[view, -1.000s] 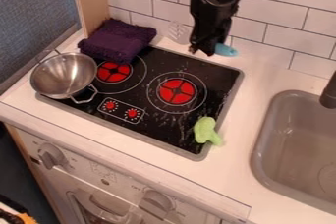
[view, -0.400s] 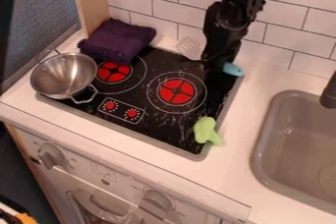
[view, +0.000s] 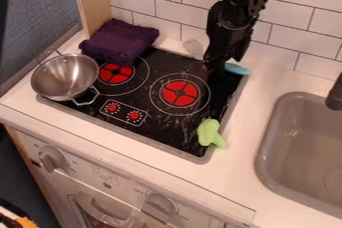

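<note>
The black gripper (view: 215, 68) is low over the back right part of the black stovetop, at the middle of a spatula. The spatula's blue handle (view: 238, 69) sticks out to the right of the gripper, across the stove's back right edge. On the gripper's left, the pale slotted head (view: 194, 48) shows near the tiled wall. The gripper covers the part between them.
A metal pot (view: 65, 76) stands on the stove's left side, with a folded purple towel (view: 119, 41) behind it. Green toy broccoli (view: 210, 133) lies at the stove's front right. The grey sink (view: 304, 142) is at the right.
The gripper and spatula have come down and slightly right from near the wall. Since the middle frame, the spatula has turned a little and its head shows less. Pot, towel and broccoli have stayed put.
</note>
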